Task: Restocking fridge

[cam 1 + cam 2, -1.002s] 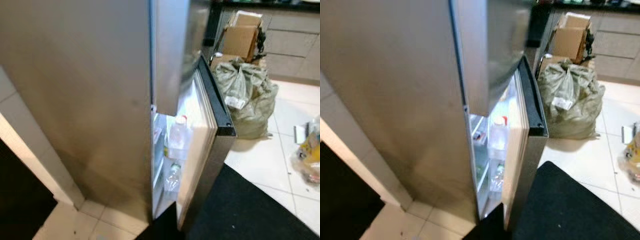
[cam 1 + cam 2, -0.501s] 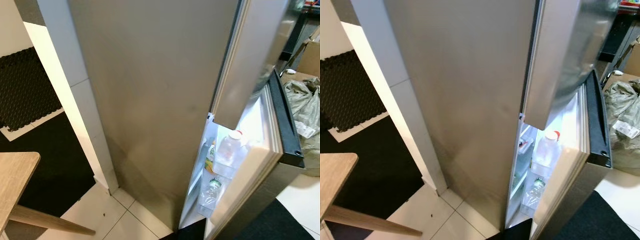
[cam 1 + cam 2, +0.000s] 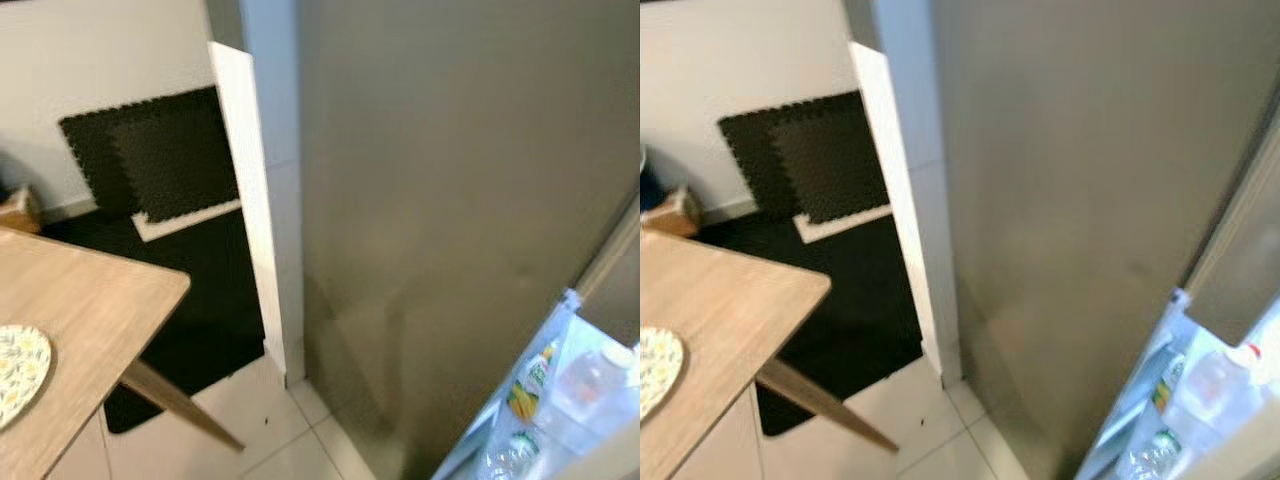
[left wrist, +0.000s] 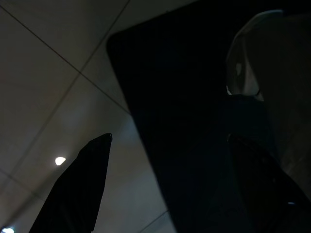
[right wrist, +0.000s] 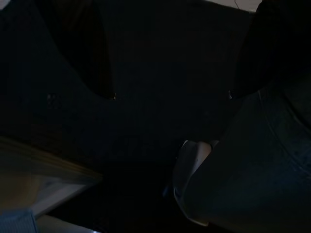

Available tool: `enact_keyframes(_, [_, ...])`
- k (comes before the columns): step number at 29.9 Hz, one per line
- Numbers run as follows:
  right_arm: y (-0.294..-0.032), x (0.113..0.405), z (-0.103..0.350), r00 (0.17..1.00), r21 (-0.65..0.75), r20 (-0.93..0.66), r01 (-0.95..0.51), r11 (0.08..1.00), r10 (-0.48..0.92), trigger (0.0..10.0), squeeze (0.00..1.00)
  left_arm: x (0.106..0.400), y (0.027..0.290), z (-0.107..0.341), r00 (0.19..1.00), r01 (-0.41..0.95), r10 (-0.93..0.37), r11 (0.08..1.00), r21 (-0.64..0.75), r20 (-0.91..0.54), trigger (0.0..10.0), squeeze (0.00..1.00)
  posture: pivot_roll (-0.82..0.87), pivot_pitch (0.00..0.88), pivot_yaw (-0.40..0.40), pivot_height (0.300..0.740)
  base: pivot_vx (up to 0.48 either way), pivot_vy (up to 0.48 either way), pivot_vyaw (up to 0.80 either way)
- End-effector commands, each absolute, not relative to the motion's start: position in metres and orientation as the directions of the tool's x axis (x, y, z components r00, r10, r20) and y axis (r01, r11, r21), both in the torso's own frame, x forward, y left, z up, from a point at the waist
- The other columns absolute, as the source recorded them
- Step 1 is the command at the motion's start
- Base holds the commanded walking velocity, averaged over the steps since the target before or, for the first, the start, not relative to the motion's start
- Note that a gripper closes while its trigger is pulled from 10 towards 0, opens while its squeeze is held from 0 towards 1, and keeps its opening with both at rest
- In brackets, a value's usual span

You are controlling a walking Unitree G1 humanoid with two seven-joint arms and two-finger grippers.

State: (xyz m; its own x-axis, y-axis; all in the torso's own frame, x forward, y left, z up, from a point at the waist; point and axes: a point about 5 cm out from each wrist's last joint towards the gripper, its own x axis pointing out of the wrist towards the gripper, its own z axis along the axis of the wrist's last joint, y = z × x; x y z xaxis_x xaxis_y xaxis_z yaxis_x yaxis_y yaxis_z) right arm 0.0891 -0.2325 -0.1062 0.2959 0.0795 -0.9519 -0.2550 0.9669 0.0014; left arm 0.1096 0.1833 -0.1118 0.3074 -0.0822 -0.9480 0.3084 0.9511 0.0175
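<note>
Fridge: I see the grey fridge [image 3: 450,200] on the right side of my head view, its steel side wall facing me. The door is open a little at the lower right, and light comes out.
Bottles: a clear bottle [image 3: 1212,385] with a red cap stands in the door shelf, a smaller one [image 3: 1150,455] is below it.
Table: a wooden table [image 3: 90,320] is at my left, with a patterned plate [image 3: 15,370] on it.
Floor: white tiles, a black mat [image 3: 160,150] leans on the wall behind.
Left gripper [image 4: 165,189]: fingers spread wide, holding nothing, hanging over dark mat and tile.
Right gripper [image 5: 170,97]: very dark picture, fingers apart, nothing between them.
</note>
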Motion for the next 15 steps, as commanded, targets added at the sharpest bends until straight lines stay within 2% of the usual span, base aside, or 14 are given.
enact_keyframes(1, [-0.217,0.086,-0.1097,0.287,0.059,-0.948,-0.268,0.962,0.138,10.0,0.0,0.0966,0.1729,-0.1161,0.256,0.326,-0.118,0.945,-0.03,-0.959,10.0,0.0,-0.04,0.055,0.021,0.74,0.0,0.0,0.74])
enact_keyframes(15, [-0.215,0.0861,-0.11,0.286,0.069,-0.947,-0.267,0.961,0.148,10.0,0.0,0.0961,0.175,-0.116,0.253,0.329,-0.115,0.944,-0.026,-0.961,10.0,0.0,-0.04,0.059,0.024,0.74,0.0,0.0,0.74])
